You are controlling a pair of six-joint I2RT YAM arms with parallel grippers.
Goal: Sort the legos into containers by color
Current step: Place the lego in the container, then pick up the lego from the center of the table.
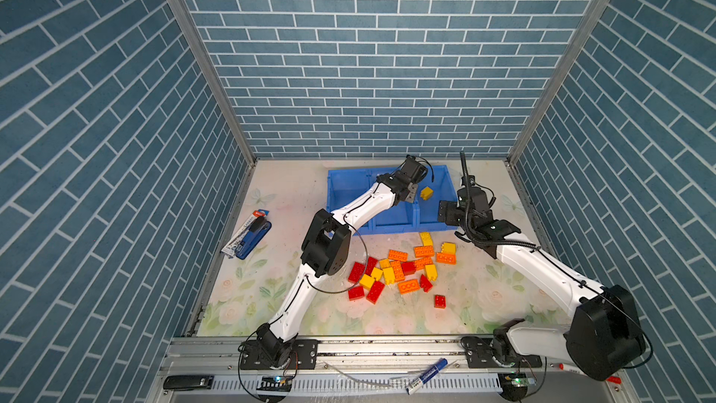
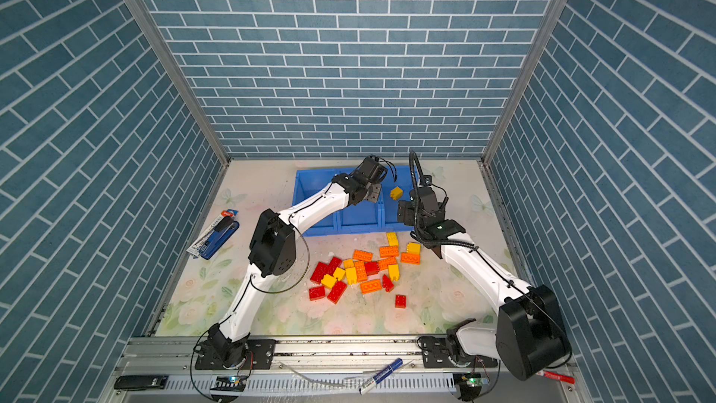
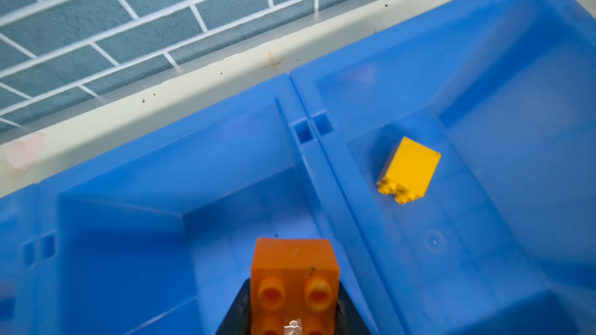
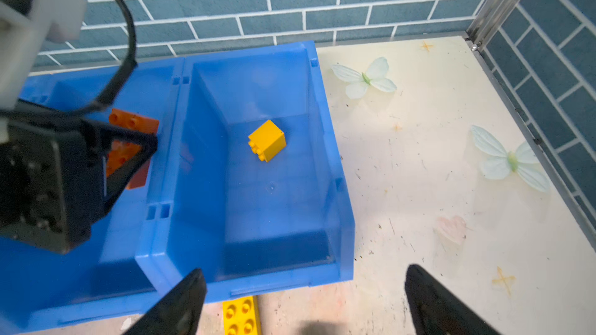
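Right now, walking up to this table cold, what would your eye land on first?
The bright heap of red, orange and yellow legos on the floral table, in front of the blue containers. Next, the left gripper shut on an orange lego above the middle bin, and one yellow lego lying alone in the end bin.

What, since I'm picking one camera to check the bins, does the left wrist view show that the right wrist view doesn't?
Left wrist only: the studs of the orange brick close up. Right wrist only: the left gripper from outside, shut on that brick, the right gripper open, a long yellow brick on the table, butterfly prints. Both: the containers, the orange brick, a small yellow brick on its side in the end bin.
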